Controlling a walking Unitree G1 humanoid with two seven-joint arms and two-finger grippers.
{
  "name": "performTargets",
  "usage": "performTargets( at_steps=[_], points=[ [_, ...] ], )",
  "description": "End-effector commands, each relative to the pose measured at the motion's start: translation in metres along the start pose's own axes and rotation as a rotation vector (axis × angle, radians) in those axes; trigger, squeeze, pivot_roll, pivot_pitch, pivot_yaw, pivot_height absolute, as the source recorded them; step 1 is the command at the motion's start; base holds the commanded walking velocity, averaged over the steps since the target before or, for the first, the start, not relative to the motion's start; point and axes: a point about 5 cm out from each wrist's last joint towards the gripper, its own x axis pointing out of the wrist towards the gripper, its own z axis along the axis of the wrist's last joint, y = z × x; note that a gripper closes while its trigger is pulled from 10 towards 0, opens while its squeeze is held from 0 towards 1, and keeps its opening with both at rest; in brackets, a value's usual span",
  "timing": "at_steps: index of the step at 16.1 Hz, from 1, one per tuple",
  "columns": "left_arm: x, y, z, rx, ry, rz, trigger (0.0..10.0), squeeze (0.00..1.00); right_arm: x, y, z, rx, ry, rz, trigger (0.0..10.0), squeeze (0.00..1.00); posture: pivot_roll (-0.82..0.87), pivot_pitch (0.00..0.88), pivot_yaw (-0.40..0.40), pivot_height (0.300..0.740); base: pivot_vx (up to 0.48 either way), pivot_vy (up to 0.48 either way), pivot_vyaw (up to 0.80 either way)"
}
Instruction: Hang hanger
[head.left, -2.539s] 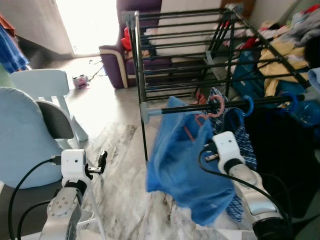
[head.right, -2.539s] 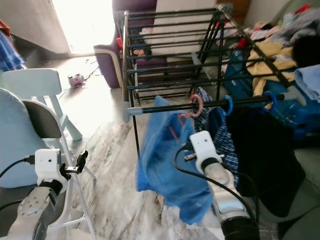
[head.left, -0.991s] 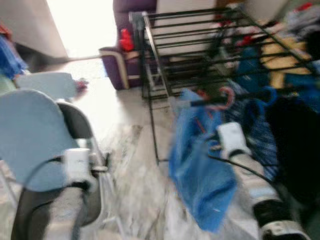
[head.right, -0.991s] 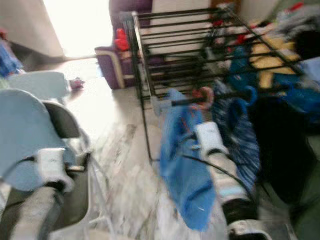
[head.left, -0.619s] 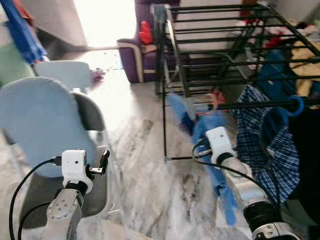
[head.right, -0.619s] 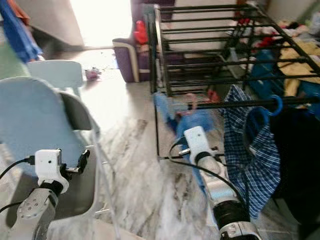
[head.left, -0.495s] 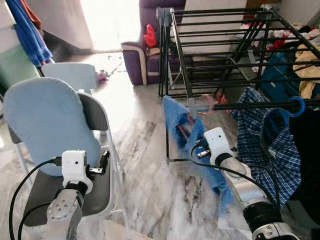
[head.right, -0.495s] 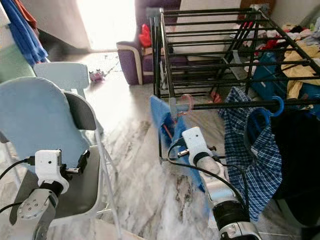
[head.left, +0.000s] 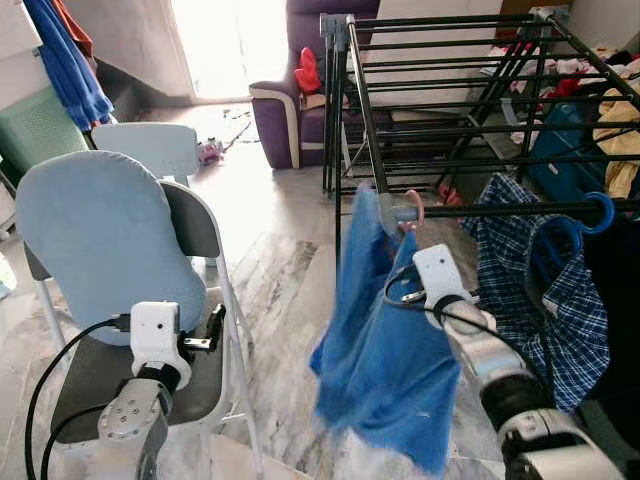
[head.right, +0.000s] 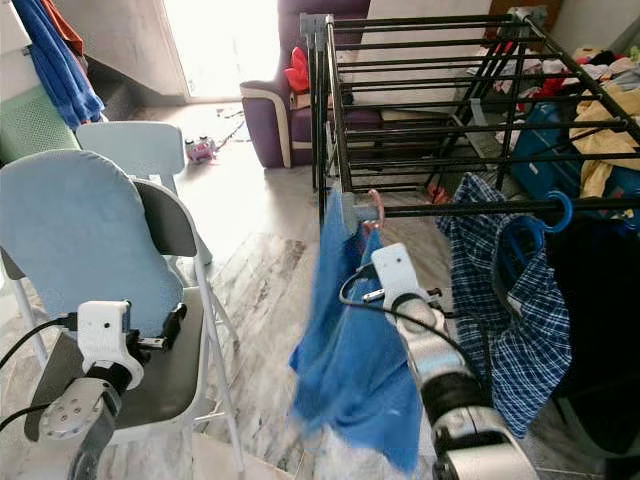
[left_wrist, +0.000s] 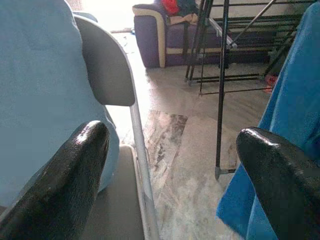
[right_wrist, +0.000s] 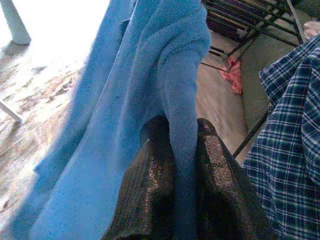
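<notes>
The pink hanger (head.left: 413, 209) carries a blue garment (head.left: 385, 350), and its hook sits at the end of the front black rail (head.left: 520, 210) of the drying rack (head.left: 440, 100); I cannot tell if the hook is really over the rail or only touching it. In the left eye view the hanger is a little to 2 o'clock from the centre. The blue garment hangs down from it toward 6 o'clock and reaches close to the marble floor (head.left: 280, 290).

The right gripper (right_wrist: 175, 150) is clenched on a fold of the blue garment, which is pressed between its two black fingers (right_wrist: 150, 165), just under the hanger.

Further along the same rail, toward 3 o'clock, a blue hanger (head.left: 598, 212) holds a blue checked shirt (head.left: 545, 290), and a black garment (head.right: 600, 320) hangs beside it at the edge.

The left gripper (left_wrist: 172, 170) is at 7 o'clock in the left eye view, well apart from the rack, with its fingers spread wide and holding nothing. It is just in front of a folding chair (head.left: 150, 300) with a light blue cover on its back. At 12 o'clock, behind the rack, stands a purple sofa (head.left: 290, 110).
</notes>
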Motion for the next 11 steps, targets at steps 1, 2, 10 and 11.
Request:
performTargets(
  at_steps=[1, 2, 10, 11],
  points=[
    [-0.002, -0.001, -0.001, 0.001, 0.011, -0.008, 10.0, 0.00, 0.003, -0.003, 0.012, -0.005, -0.012, -0.020, 10.0, 0.00, -0.08, 0.000, 0.035, 0.736, 0.000, 0.000, 0.00],
    [-0.002, -0.001, -0.001, 0.000, 0.013, -0.009, 10.0, 0.00, 0.004, -0.002, 0.010, 0.003, 0.002, -0.020, 10.0, 0.00, -0.08, 0.000, 0.035, 0.736, 0.000, 0.000, 0.00],
    [-0.001, -0.002, -0.001, 0.000, 0.019, -0.022, 10.0, 0.00, 0.006, -0.005, 0.031, 0.137, -0.095, -0.055, 10.0, 0.00, -0.08, 0.000, 0.040, 0.736, 0.000, 0.000, 0.00],
    [-0.001, -0.002, -0.002, 0.000, 0.020, -0.023, 10.0, 0.00, 0.007, -0.004, 0.031, 0.133, -0.088, -0.048, 10.0, 0.00, -0.08, 0.000, 0.040, 0.736, 0.000, 0.000, 0.00]
  ],
)
